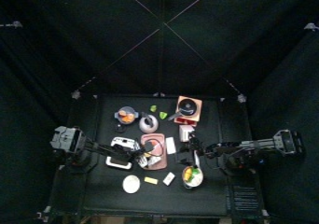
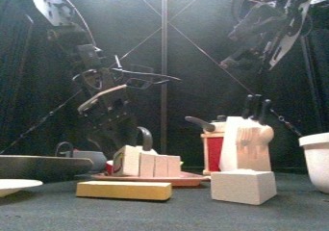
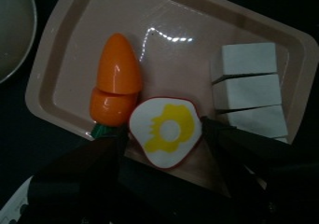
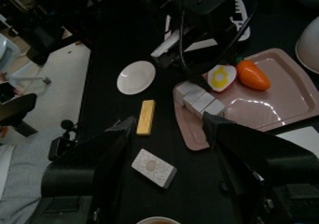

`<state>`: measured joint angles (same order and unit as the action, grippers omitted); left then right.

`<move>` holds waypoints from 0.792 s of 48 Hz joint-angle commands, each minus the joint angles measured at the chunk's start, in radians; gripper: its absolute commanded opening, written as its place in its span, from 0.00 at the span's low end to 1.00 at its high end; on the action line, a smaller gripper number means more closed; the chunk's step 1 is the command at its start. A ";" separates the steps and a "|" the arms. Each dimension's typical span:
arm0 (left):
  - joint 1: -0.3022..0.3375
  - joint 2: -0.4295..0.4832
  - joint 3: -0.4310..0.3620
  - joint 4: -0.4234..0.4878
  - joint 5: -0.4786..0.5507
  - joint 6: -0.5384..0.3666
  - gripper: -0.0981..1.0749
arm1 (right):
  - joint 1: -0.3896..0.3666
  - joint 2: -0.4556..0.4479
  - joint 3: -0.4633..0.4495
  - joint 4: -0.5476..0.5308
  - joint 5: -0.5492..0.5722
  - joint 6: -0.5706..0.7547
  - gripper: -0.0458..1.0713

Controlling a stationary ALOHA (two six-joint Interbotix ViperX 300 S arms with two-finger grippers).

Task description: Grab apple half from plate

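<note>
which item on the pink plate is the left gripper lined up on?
The apple half, cut face up with a yellow centre and red rim. It lies between the open jaws of the left gripper. The carrot lies beside it; the white blocks sit apart, farther along the plate.

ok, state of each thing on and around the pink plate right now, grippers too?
Pale pink rectangular plate: flat on the table, loaded.
Apple half with red skin: cut face up, on the plate, not gripped.
Orange toy carrot: lying on the plate beside the apple half.
White blocks: side by side on the plate.
Left gripper: open, straddling the apple half.
Right gripper: open, holding nothing.
</note>
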<state>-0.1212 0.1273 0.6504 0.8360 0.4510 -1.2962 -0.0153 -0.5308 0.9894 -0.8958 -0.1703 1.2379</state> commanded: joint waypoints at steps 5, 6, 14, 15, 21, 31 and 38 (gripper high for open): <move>0.002 0.003 -0.028 0.002 -0.005 0.000 0.90 | -0.002 -0.006 -0.009 0.002 -0.003 0.000 0.85; 0.003 0.005 -0.029 0.002 -0.005 0.000 0.90 | -0.002 -0.006 -0.009 0.002 -0.005 0.000 0.85; 0.005 0.014 -0.037 0.002 -0.005 0.000 0.90 | -0.002 -0.006 -0.009 0.002 -0.003 0.000 0.86; 0.005 0.015 -0.035 0.002 -0.005 0.000 0.90 | -0.002 -0.008 -0.008 0.002 -0.003 0.000 0.86; 0.008 0.018 -0.035 -0.005 -0.005 0.000 0.89 | -0.003 -0.006 -0.009 0.000 -0.005 0.000 0.85; 0.008 0.015 -0.035 -0.003 -0.003 0.002 0.79 | -0.003 -0.006 -0.008 0.000 -0.003 0.000 0.85; 0.008 0.006 -0.034 -0.003 0.005 0.003 0.71 | -0.002 -0.006 -0.008 0.002 -0.003 0.000 0.85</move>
<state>-0.1104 0.1519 0.6259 0.8360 0.4479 -1.2977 -0.0153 -0.5308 0.9894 -0.8958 -0.1703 1.2379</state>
